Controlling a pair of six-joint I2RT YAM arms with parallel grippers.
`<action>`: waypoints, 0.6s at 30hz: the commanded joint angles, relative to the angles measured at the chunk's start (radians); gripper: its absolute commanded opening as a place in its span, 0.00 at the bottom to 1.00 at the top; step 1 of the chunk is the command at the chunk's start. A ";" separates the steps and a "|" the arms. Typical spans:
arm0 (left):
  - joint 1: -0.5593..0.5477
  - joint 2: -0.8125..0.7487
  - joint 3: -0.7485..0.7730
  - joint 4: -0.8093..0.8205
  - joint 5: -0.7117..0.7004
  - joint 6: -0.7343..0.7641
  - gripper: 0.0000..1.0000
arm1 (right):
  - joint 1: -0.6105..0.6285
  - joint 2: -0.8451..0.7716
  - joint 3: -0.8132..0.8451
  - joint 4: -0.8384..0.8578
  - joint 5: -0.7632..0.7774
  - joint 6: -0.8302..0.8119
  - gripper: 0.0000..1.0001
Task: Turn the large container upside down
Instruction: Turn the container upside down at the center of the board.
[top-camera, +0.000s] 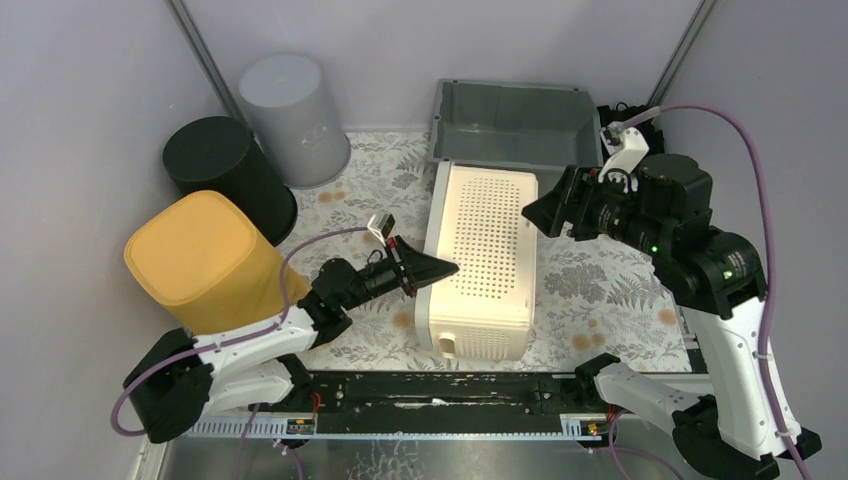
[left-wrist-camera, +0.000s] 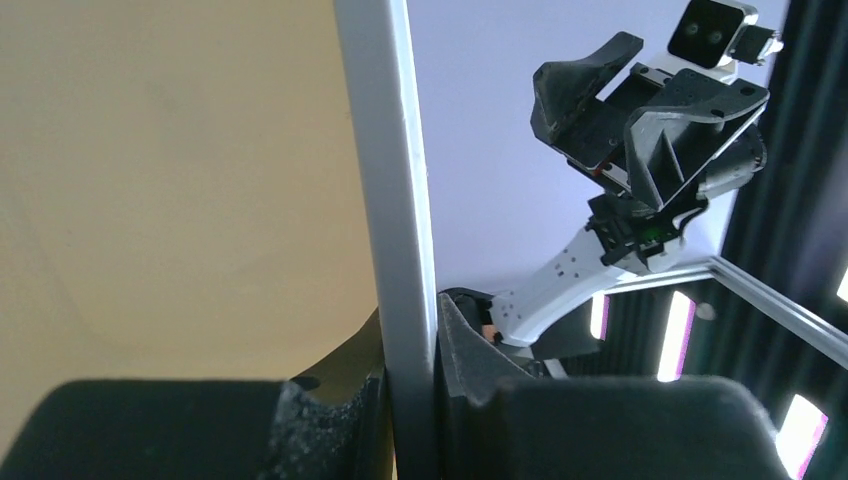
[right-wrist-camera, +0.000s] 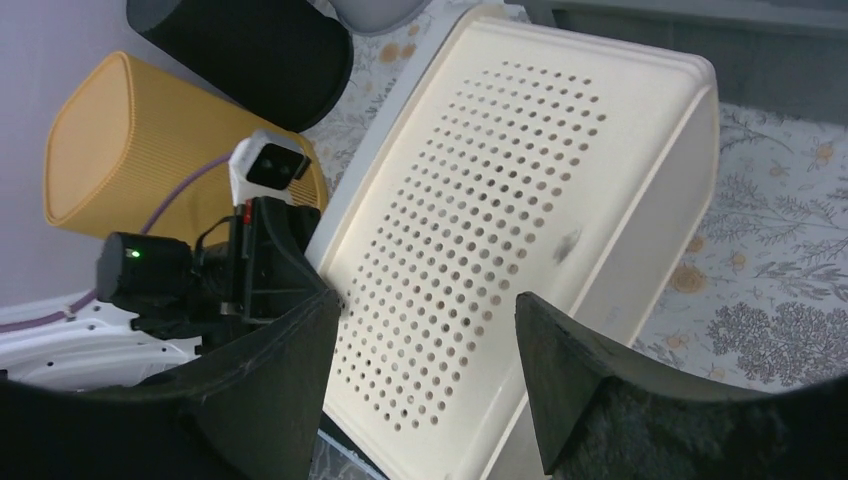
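Observation:
The large container (top-camera: 485, 255) is a cream-white bin with a perforated side wall, and that wall faces up in the middle of the floral mat. My left gripper (top-camera: 440, 268) is shut on its left rim. In the left wrist view the white rim (left-wrist-camera: 385, 200) runs straight up between the two pads of the left gripper (left-wrist-camera: 410, 400). My right gripper (top-camera: 535, 215) hovers open over the container's right edge and touches nothing. In the right wrist view the right gripper (right-wrist-camera: 425, 310) has its fingers spread wide above the perforated side wall.
A yellow bin (top-camera: 205, 258), a black bin (top-camera: 225, 170) and a grey bin (top-camera: 295, 118) stand at the left. A grey tray (top-camera: 510, 120) lies at the back, just behind the container. The floral mat (top-camera: 600, 290) shows to the right of the container.

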 joint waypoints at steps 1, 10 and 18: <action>-0.033 0.079 -0.003 0.665 -0.061 -0.112 0.07 | 0.005 0.013 0.104 -0.030 0.026 -0.032 0.73; -0.139 0.210 0.026 0.833 -0.172 -0.090 0.08 | 0.004 0.053 0.169 -0.084 0.062 -0.055 0.74; -0.214 0.296 0.039 0.841 -0.306 -0.070 0.05 | 0.005 0.175 0.267 -0.269 0.404 -0.092 0.73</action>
